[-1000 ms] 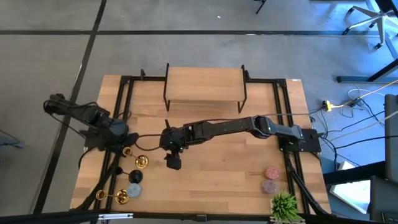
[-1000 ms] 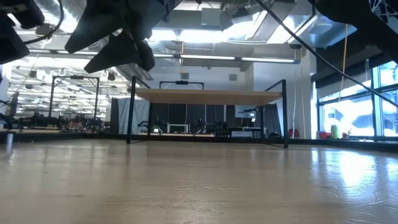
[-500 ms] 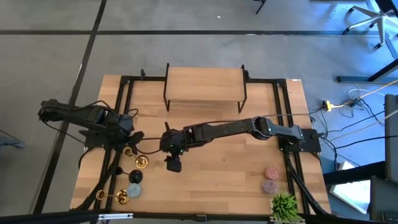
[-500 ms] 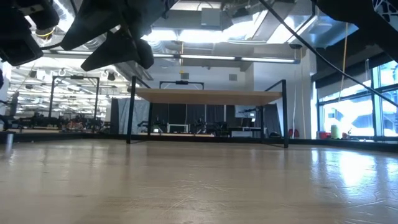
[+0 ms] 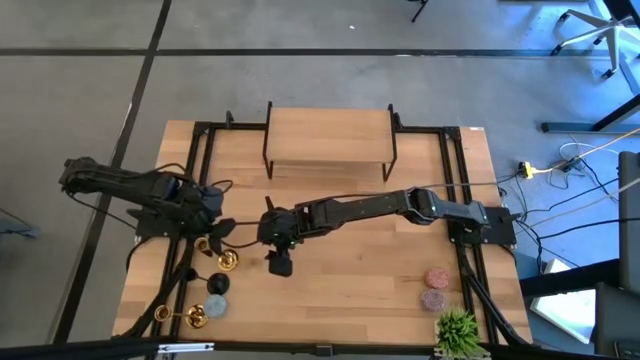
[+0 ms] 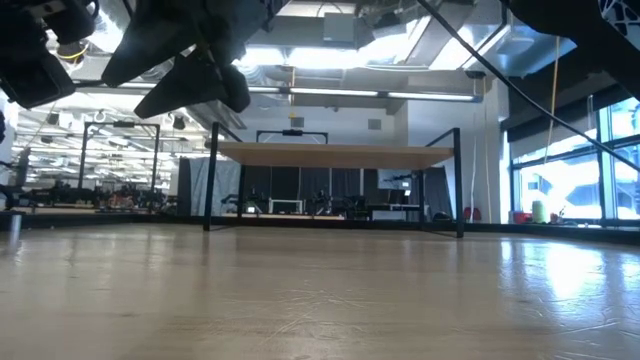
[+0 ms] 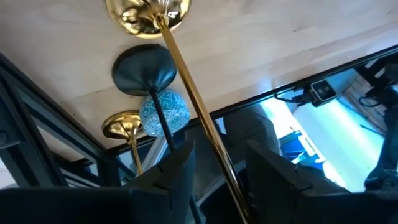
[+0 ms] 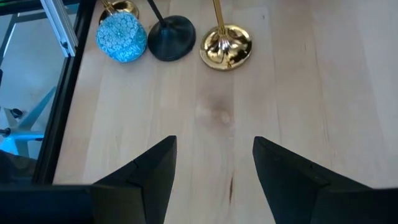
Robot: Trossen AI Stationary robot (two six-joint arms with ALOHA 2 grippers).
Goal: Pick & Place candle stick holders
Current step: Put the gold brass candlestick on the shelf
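Note:
A gold candle stick holder (image 5: 228, 260) stands upright on its round base (image 7: 147, 12) near the table's left side. My left gripper (image 7: 219, 171) is open, one finger on each side of its thin stem (image 7: 196, 106), with a gap on both sides. A second gold candle stick holder (image 5: 197, 318) stands at the near left corner. My right gripper (image 5: 280, 262) hangs open above the table's middle, to the right of the first holder's base (image 8: 226, 45), with nothing between its fingers (image 8: 214, 180).
A dark candle holder (image 5: 217, 283) and a blue patterned ball (image 5: 215, 305) stand close between the two gold ones. A wooden shelf on black legs (image 5: 330, 140) is at the far middle. Two pink balls (image 5: 435, 287) and a green plant (image 5: 457, 332) sit near right.
My left gripper has moved toward the table's right edge and a little nearer, turning as it went, and now has the gold holder's stem between its fingers. The holder has stayed where it was. My right gripper has kept still.

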